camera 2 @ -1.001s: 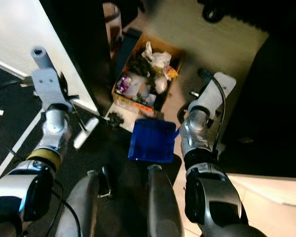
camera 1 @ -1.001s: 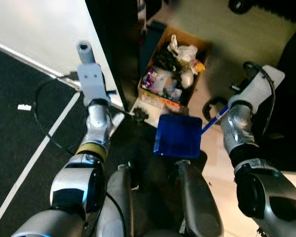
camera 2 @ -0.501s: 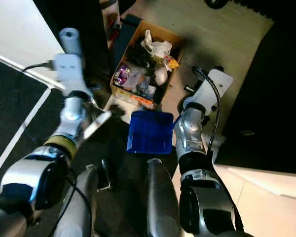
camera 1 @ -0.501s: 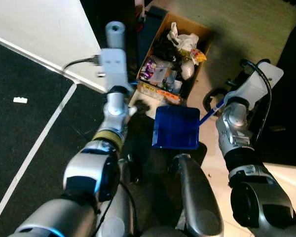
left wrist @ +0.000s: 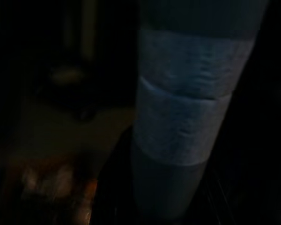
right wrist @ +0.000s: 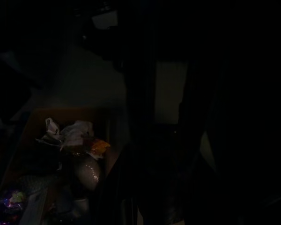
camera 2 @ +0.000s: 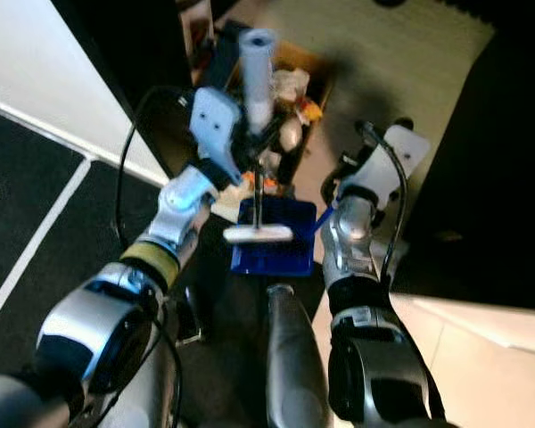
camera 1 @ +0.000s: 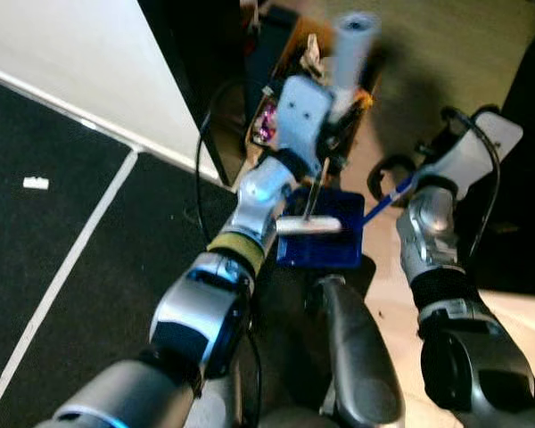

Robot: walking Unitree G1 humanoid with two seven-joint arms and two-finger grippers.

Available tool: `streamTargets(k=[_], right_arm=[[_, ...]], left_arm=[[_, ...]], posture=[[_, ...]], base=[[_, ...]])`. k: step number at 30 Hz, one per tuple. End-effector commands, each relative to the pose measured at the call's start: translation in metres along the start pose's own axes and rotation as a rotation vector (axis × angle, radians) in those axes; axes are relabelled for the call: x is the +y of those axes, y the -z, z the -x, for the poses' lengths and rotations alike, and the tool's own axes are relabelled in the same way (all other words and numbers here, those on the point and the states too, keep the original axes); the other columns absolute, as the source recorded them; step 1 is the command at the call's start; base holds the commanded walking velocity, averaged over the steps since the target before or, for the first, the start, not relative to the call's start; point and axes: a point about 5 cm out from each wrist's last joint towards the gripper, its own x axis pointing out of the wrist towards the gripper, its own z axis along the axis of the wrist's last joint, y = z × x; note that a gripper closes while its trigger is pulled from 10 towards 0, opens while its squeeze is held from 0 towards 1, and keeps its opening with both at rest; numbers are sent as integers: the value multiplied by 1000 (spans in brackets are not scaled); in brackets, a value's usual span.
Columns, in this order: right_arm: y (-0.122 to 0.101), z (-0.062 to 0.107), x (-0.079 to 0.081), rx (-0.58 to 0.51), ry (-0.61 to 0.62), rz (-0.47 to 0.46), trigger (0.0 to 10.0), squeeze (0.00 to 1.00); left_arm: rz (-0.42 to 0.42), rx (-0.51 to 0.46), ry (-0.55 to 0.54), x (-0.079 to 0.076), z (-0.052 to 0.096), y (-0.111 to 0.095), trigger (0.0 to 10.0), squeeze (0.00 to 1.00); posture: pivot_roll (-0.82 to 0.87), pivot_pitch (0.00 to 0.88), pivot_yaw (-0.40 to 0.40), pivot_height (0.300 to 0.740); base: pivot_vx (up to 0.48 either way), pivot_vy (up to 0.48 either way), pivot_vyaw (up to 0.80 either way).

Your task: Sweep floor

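Sweeping appears near its end: left gripper (camera 1: 325, 134), fingers hidden, holds the brush (camera 1: 308, 225) over the blue dustpan (camera 1: 321, 232) gripped by right gripper (camera 1: 408, 183), beside the trash box (camera 2: 290, 107); emptying remains.

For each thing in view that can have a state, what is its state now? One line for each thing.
Cardboard box: open, full of trash.
Blue dustpan: low by the box, on the right arm's side.
Brush: white head over the dustpan, held by the left gripper.
White scrap: lying on the dark floor.

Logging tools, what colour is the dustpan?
Blue; the dustpan shows best in the left eye view.
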Motion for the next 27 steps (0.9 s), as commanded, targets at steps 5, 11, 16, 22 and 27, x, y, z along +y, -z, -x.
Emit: streamTargets(k=[5, 11, 16, 22, 27], right_arm=[[50, 21, -9, 248, -14, 7, 10000, 0], [55, 20, -13, 291, -29, -10, 10000, 0], [64, 22, -26, 339, 21, -17, 10000, 0], [68, 24, -25, 359, 12, -32, 10000, 0], [68, 23, -24, 369, -46, -35, 10000, 0]], left_arm=[[131, -42, 82, -20, 33, -14, 10000, 0], [186, 20, 104, -8, 78, -44, 10000, 0], [157, 23, 61, -6, 96, -65, 10000, 0], [46, 229, -56, 15, 116, -63, 10000, 0], [-54, 449, -254, 58, 133, -69, 10000, 0]], posture=[[-22, 376, 12, 740], [30, 338, -3, 740], [65, 310, -15, 740], [63, 305, -20, 740], [55, 303, -30, 740]], base=[[0, 0, 0], [0, 0, 0], [0, 0, 0], [0, 0, 0], [0, 0, 0]])
